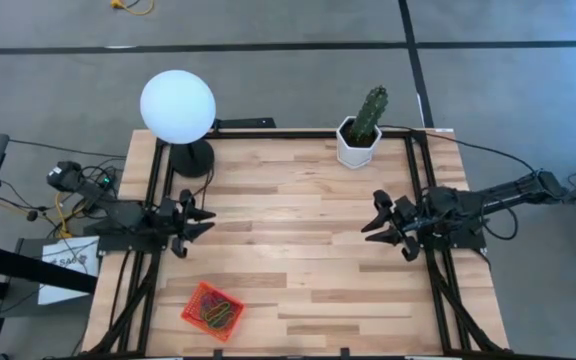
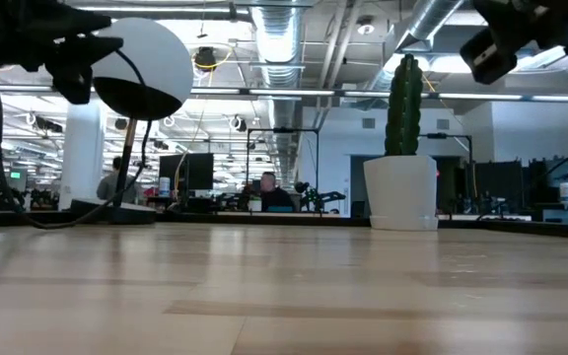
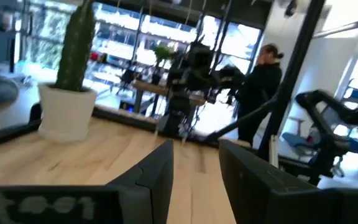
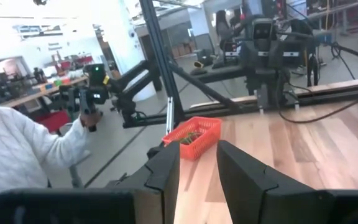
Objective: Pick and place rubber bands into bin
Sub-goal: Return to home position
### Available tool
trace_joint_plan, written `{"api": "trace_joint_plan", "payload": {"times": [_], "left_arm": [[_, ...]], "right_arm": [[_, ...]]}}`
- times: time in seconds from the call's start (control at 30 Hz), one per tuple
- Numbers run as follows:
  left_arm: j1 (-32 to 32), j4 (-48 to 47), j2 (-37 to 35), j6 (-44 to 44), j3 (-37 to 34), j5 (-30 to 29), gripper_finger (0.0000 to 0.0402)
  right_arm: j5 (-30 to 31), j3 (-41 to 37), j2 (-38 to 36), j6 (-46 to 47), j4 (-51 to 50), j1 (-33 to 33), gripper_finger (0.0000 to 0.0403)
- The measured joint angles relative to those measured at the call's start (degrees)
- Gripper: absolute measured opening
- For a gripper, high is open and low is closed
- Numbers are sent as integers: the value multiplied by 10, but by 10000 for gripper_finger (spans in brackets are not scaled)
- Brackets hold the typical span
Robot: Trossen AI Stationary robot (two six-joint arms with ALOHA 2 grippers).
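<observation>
The orange-red bin (image 1: pixel 212 310) sits on the table near its near-left corner; the right wrist view shows the bin (image 4: pixel 193 137) too. Coloured rubber bands (image 1: pixel 215 312) lie piled inside it, and I see none on the bare table. My left gripper (image 1: pixel 206 221) hovers open at the table's left side, level and pointing right, above and beyond the bin. My right gripper (image 1: pixel 370 219) hovers open at the right side, pointing left. In their wrist views both the left gripper (image 3: pixel 194 180) and the right gripper (image 4: pixel 197 177) hold nothing.
A white globe lamp (image 1: pixel 178 105) stands at the far-left corner. A cactus in a white pot (image 1: pixel 359 140) stands at the far edge, right of centre. Black frame rails run along both sides. A person's white sleeve (image 4: pixel 30 149) shows beyond the table's near side.
</observation>
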Motion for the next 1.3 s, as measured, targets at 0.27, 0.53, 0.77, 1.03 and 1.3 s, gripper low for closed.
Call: {"api": "trace_joint_plan", "payload": {"times": [0.27, 0.53, 0.77, 1.03, 1.3], "left_arm": [[0, 7, -16, 14, 1, 9, 119], [0, -1, -16, 14, -3, 17, 119], [0, -6, -16, 16, -4, -10, 119], [0, -9, -16, 45, -4, -25, 119], [0, -61, -16, 40, -4, -25, 119]], "right_arm": [[0, -1, -12, -10, -7, 0, 102], [7, -112, 17, -21, 240, 34, 102], [8, -128, -15, -1, 201, 13, 102], [-14, -128, -82, 17, 107, -35, 102], [-13, -128, -128, 18, 39, -42, 102]]}}
